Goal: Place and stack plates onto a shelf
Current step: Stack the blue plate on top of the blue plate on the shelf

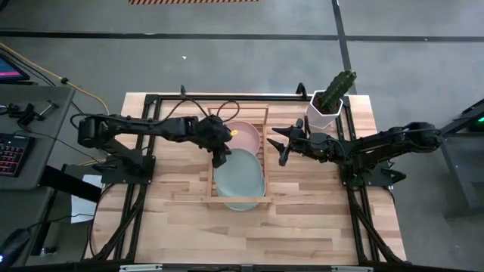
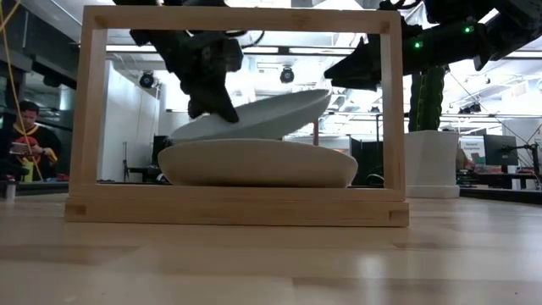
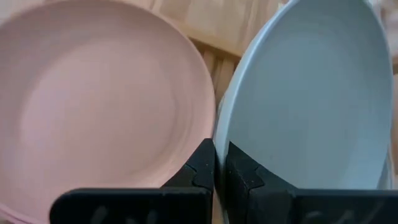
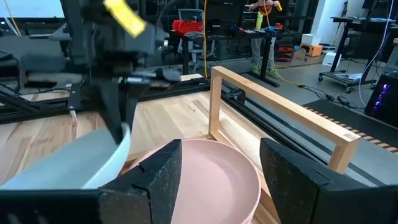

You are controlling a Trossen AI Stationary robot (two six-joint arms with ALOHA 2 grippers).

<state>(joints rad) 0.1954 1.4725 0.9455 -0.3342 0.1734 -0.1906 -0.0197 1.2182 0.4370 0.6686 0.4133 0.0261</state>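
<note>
Risk: my left gripper (image 1: 221, 156), clamped on the tilted mint plate (image 1: 240, 178), may drop it off-centre; right gripper (image 1: 281, 143) apart.

Bench (image 1: 318, 219): pale wood planks, visible grain, smooth with a soft sheen in the low view.
Shelf (image 2: 237, 203): light unpainted wood, squared frame and slats, matt.
Mint plate (image 3: 311, 99): smooth, matt, no glare.
Pink plate (image 3: 93, 106): same smooth matt finish.
Left gripper (image 3: 216, 171): jaws of black matt plastic-looking material, slightly textured edges.
Right gripper (image 4: 221, 180): jaws dark, grainy, matt.
Cactus pot (image 1: 325, 113): white, smooth, faceted.
Floor (image 1: 227, 60): grey, dull, scuffed.
</note>
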